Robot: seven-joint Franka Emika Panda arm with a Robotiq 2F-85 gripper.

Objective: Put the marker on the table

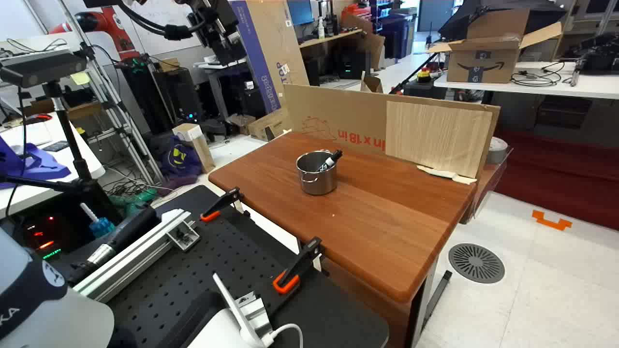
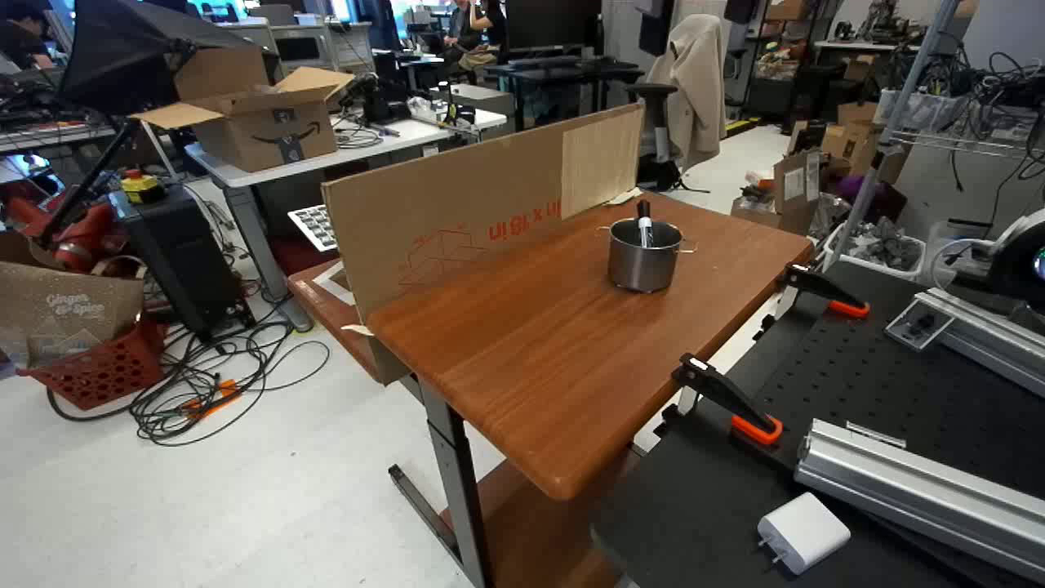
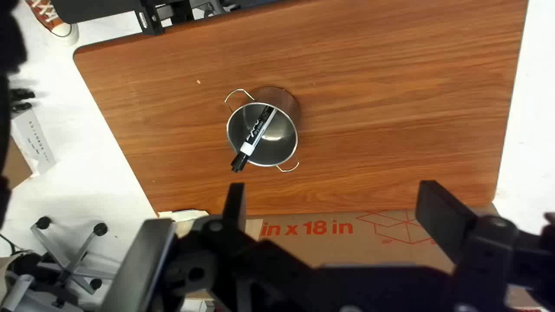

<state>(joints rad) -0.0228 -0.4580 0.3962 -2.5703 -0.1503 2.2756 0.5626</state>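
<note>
I have the pincer spread wide, its two fingers well apart and nothing between them; in an exterior view it hangs high above the bench. The two-handled steel pot stands upright on that bench, lower than the pincer and, in the wrist view, out past the fingertips, closer to one finger than the other. The black dry-erase marker is in there on a slant: it looks too long to lie inside, so its butt sits low and the barrel leans over the rim with the cap poking out towards that finger. That suits me, since the cap should be grippable without reaching into the pot. I judge this to be the approach, the marker yet to be lifted out and laid down. Dragging it sideways could tip the pot. The cardboard panel standing along the bench edge, below the pincer's level, is probably there to stop strays rolling off.
</note>
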